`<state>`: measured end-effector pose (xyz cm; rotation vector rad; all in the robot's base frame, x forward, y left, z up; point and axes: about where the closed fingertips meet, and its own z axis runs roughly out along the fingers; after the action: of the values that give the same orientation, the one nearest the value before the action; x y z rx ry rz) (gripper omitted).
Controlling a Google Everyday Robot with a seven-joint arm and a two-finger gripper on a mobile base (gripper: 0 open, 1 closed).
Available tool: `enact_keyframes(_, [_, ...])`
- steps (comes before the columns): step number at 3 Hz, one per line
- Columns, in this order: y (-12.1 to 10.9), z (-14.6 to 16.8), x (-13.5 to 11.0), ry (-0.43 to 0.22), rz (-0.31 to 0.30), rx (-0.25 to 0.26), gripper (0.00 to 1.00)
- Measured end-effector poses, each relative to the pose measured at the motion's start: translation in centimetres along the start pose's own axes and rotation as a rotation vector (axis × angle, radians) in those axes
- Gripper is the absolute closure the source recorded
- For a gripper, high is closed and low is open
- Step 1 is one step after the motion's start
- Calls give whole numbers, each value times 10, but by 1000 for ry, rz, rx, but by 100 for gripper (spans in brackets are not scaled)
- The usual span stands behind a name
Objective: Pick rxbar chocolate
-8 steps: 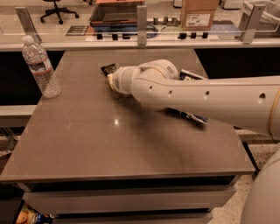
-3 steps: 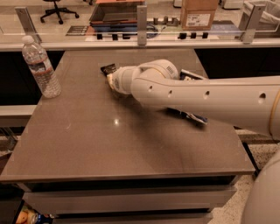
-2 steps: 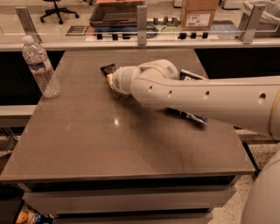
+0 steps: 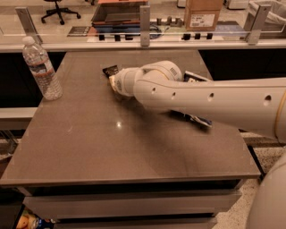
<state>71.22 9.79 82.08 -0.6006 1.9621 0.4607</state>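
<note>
The rxbar chocolate [image 4: 110,70], a small flat black wrapper, lies on the grey-brown table [image 4: 98,143] at the back centre, partly hidden by my arm. My white arm [image 4: 201,100] reaches in from the right across the table. My gripper [image 4: 115,83] is at the arm's left end, right beside and just below the bar, and is mostly hidden behind the arm's rounded joint.
A clear water bottle [image 4: 42,69] stands upright at the table's back left. A dark crinkly package [image 4: 196,120] shows from under the arm on the right, with another part [image 4: 195,77] above the arm. A counter with a cardboard box [image 4: 203,13] runs behind.
</note>
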Motion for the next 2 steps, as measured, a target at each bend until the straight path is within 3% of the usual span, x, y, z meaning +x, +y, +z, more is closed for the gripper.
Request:
enact_keyframes(1, [0,0,0,0,0,0,100])
enact_keyframes(2, [-5,-18,-17,-8,-27,30,100])
